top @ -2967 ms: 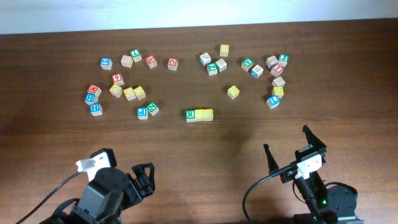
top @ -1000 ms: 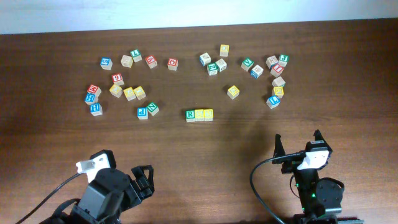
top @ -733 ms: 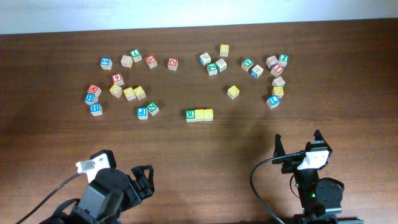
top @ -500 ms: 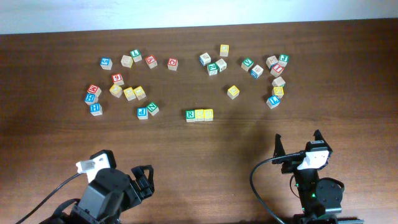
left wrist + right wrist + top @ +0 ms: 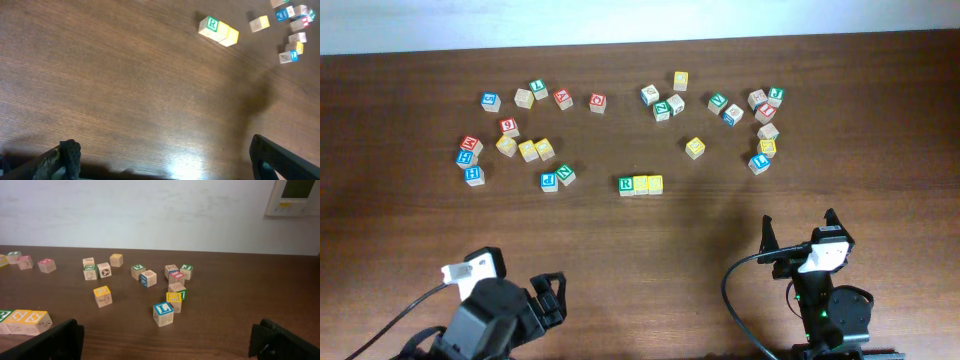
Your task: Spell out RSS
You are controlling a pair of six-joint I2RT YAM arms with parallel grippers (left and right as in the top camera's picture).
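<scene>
Three RSS cubes (image 5: 641, 184) lie well left of right pincer (image 5: 798, 220).

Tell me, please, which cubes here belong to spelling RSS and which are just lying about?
Job in hand: green R cube; middle yellow S cube; end yellow S cube.
Lying about: lone yellow cube; blue L cube; red-lettered cube; other scattered cubes.

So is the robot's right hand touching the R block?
Apart. The overhead view shows a wide stretch of table between the right gripper and the R block.
</scene>
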